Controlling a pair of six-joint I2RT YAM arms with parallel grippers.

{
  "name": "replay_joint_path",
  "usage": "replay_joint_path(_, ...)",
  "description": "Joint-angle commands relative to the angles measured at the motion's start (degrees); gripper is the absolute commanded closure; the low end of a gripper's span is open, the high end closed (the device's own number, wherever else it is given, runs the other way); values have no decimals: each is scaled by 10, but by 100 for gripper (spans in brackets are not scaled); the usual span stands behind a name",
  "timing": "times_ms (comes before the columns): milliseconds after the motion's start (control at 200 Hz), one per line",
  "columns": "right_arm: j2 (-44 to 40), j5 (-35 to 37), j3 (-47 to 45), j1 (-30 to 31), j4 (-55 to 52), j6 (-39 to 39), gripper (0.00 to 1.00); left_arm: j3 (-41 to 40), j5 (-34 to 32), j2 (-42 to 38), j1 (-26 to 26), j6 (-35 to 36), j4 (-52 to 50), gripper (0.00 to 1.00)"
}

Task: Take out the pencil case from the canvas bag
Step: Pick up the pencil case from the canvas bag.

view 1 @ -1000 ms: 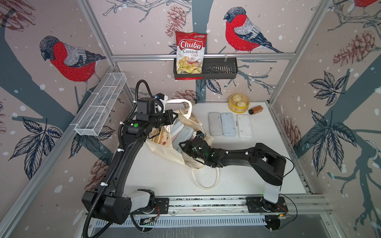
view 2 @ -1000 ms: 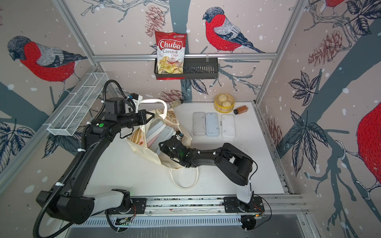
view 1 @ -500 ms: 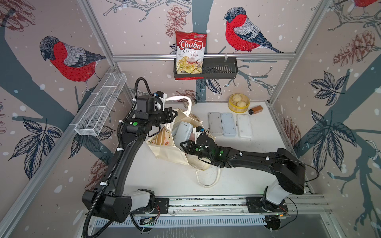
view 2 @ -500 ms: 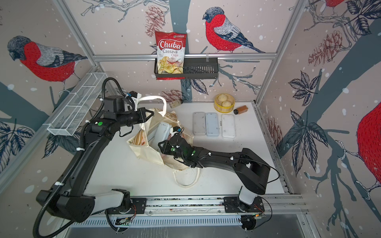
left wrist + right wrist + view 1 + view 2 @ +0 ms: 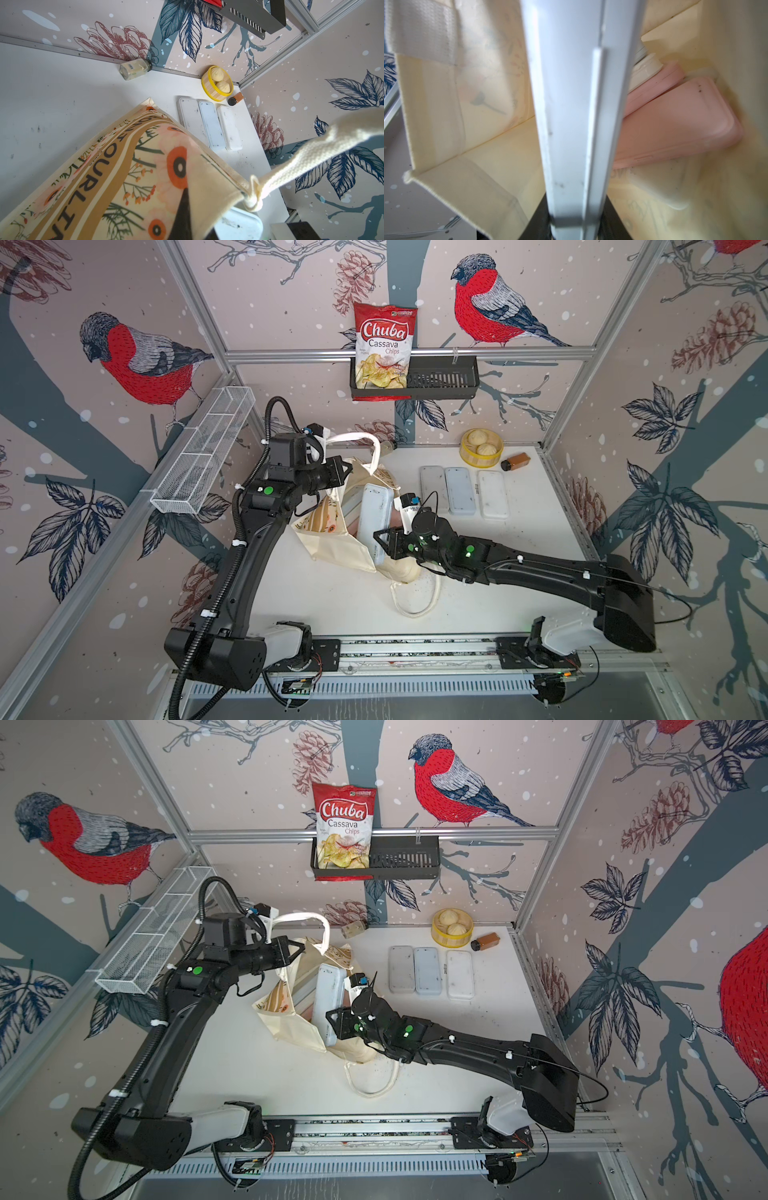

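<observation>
The cream canvas bag (image 5: 332, 539) (image 5: 291, 1027) lies open at the table's middle left, and its floral side with the tan lettered band fills the left wrist view (image 5: 124, 176). My left gripper (image 5: 347, 472) (image 5: 298, 952) (image 5: 193, 224) is shut on the bag's rim beside one handle (image 5: 311, 158) and holds the mouth up. My right gripper (image 5: 382, 545) (image 5: 334, 1025) (image 5: 574, 224) is shut on a pale blue pencil case (image 5: 374, 522) (image 5: 328, 1002) (image 5: 571, 104), which stands on edge, mostly risen above the bag's mouth. Two pink cases (image 5: 675, 124) lie deep inside the bag.
Three pale pencil cases (image 5: 461, 491) lie side by side on the table at the back right. Behind them are a yellow steamer with buns (image 5: 481, 448) and a brown bottle (image 5: 515, 461). A glass jar (image 5: 353, 929) lies by the back wall. A wire basket (image 5: 203, 460) hangs on the left wall.
My right gripper has drawn the pale blue pencil case up out of the bag's mouth while that arm's elbow swung right. The left gripper kept hold of the rim, raised slightly.
</observation>
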Motion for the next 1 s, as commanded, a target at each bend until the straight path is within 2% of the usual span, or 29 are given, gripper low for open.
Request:
replay_joint_path(0, -27, 2, -5, 1, -22, -33, 74, -3, 8, -5, 11, 4, 60, 100)
replay_joint_path(225, -118, 35, -38, -13, -54, -37, 75, -7, 11, -5, 42, 18, 54, 100)
replay_joint_path(550, -268, 18, -91, -127, -139, -24, 75, -29, 3, -6, 61, 29, 50, 100)
replay_joint_path(660, -300, 3, -85, -194, -213, -40, 76, -30, 1, -12, 61, 29, 50, 100)
replay_joint_path(770, -306, -48, -80, -287, -288, -59, 76, -26, -6, -17, 62, 34, 44, 100)
replay_joint_path(900, -278, -131, -89, -395, -348, -92, 76, -14, -29, -20, 63, 47, 20, 100)
replay_joint_path(996, -248, -180, -102, -439, -359, -113, 76, -8, -39, -23, 63, 59, 2, 100)
